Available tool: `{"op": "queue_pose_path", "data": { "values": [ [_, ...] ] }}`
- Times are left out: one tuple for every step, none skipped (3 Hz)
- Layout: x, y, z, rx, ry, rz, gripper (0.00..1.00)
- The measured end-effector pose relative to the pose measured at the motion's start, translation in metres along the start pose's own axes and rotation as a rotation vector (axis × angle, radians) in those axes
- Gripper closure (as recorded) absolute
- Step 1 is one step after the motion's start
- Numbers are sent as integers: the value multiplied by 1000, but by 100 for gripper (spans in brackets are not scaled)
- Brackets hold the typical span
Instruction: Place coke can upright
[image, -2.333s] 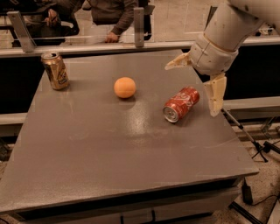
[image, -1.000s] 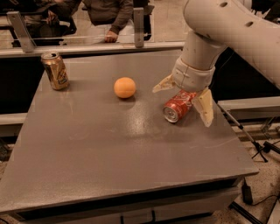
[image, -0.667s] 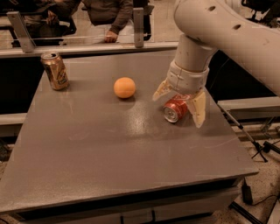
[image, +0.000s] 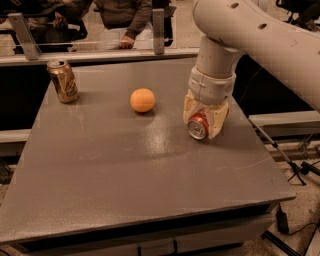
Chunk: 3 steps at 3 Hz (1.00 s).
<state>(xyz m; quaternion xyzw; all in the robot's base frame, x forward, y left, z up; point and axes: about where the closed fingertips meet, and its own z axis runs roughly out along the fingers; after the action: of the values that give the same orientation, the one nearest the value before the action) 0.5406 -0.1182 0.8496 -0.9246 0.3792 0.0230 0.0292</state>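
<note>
Looking down on a flat grey-brown table (image: 125, 190). Finding the red aluminium coke can (image: 198, 128) lying on its side right of the tabletop's middle, toward the right edge, its silver end facing the camera. Seeing the cream two-finger gripper (image: 201, 125) reaching straight down onto that can from a thick white robot arm (image: 250, 35) entering at the upper right. Noting the fingers (image: 216, 119) closing around the can from both sides, not yet clamping it, with the can resting on the table. Spotting a round orange object (image: 142, 100) sitting left of the can, near but apart. Spotting a gold metal can (image: 62, 80) standing upright near the far left corner, well apart from the rest. Glimpsing people (image: 125, 20) beyond the table's far edge, behind a pale rail (image: 100, 56).
</note>
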Motion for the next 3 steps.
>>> {"op": "queue_pose_path", "data": {
  "values": [
    [-4, -5, -26, 59, -67, 110, 95],
    [-19, -10, -50, 138, -165, 204, 100],
    [-31, -16, -71, 229, -297, 321, 100]
  ]
}}
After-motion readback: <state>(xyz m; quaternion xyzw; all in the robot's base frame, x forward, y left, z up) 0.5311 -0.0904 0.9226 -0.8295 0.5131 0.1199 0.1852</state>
